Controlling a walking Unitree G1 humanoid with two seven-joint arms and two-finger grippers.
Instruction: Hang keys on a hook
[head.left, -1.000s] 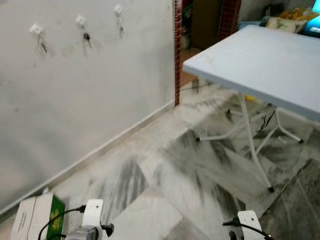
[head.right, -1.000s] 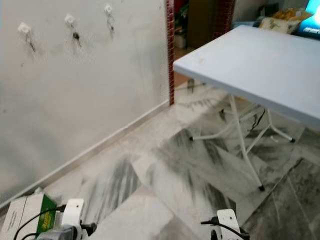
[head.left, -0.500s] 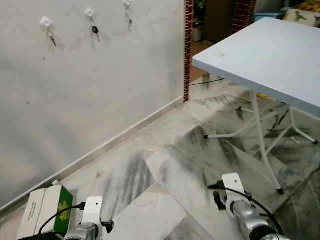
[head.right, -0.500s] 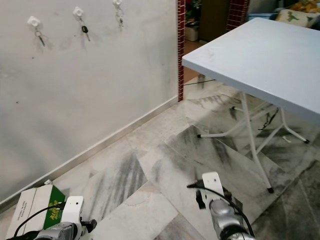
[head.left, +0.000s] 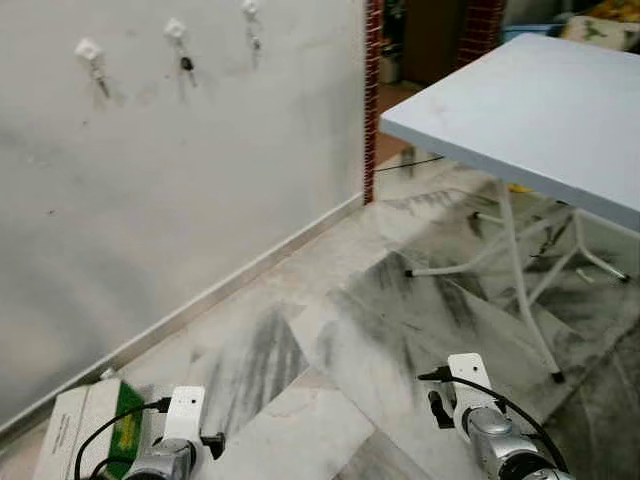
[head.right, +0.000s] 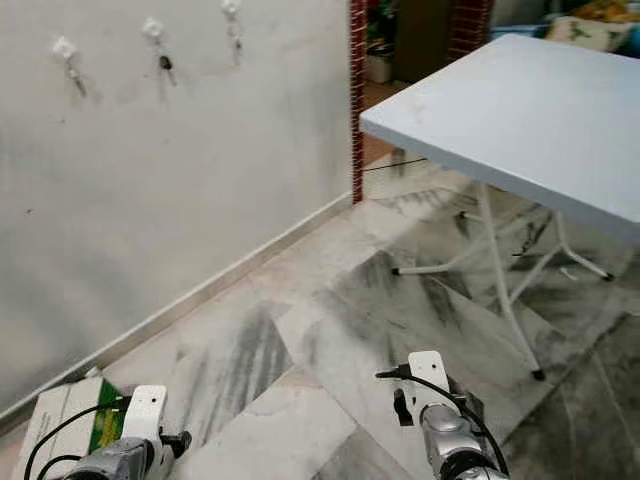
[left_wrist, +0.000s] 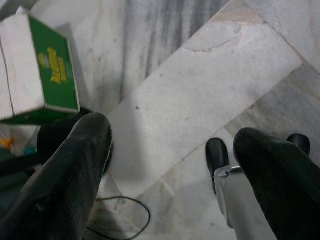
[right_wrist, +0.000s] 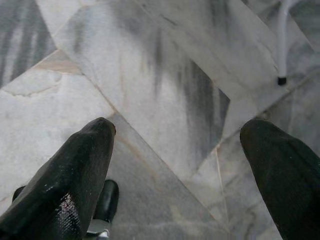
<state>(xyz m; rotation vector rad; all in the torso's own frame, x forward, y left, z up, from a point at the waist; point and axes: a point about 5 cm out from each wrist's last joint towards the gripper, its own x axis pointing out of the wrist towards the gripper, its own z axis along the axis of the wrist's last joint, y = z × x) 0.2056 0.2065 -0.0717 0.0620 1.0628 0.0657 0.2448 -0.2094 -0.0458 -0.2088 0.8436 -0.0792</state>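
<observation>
left gripper (left_wrist: 170, 165) fingers spread, empty, high over marble floor (head.left: 330, 330) | right gripper (right_wrist: 175, 165) likewise spread, empty | keys (head.left: 186, 66) already on wall hooks (head.left: 176, 28); none held | risk: tripping on green box (left_wrist: 37, 70) or clipping desk (head.left: 540, 110) leg

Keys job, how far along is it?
Done, by the look of it: keys hang from the middle of three wall hooks, and small things that may be keys hang from the other two. In hand: nothing; left gripper and right gripper are open and empty, high over the floor. Left: nothing visible; the table is bare.
</observation>
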